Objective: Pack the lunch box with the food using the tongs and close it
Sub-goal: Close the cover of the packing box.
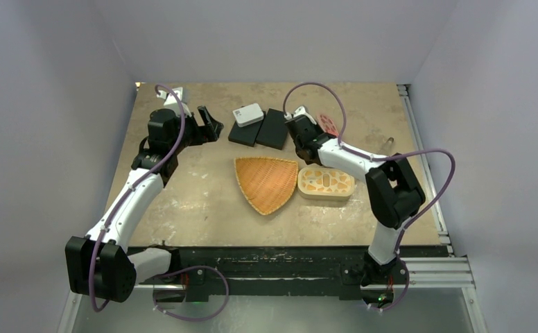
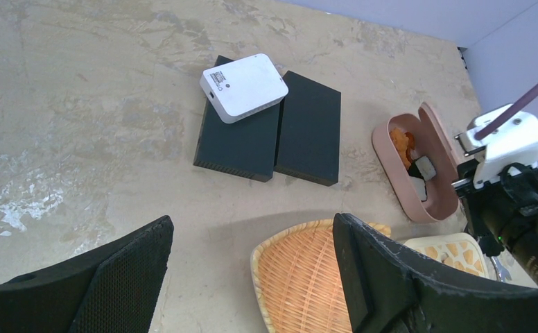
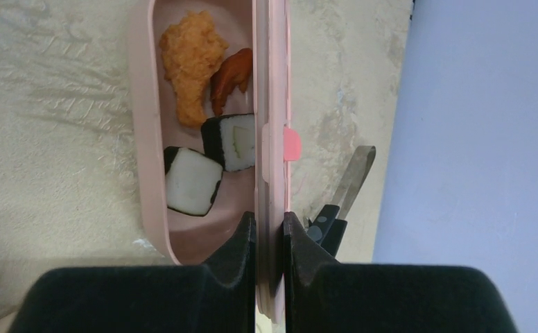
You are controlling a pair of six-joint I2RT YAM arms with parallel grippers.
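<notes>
Right wrist: our right claw (image 3: 270, 232) pinches the lunch box (image 3: 141, 104) lid, food (image 3: 190, 69) packed just left of it, left claw (image 2: 252, 270) wide, empty; next we must close it squarely.

This is a robotics lab cell, where plain pale walls (image 1: 266, 35) box in a scuffed, stained table (image 1: 183, 201) left, far and right, aluminium rails (image 1: 436, 267) line its right and near edges, and a white-and-black left arm (image 1: 131, 201) and right arm (image 1: 391, 194), trailing purple cables (image 1: 426, 150), stand at the near edge.
</notes>
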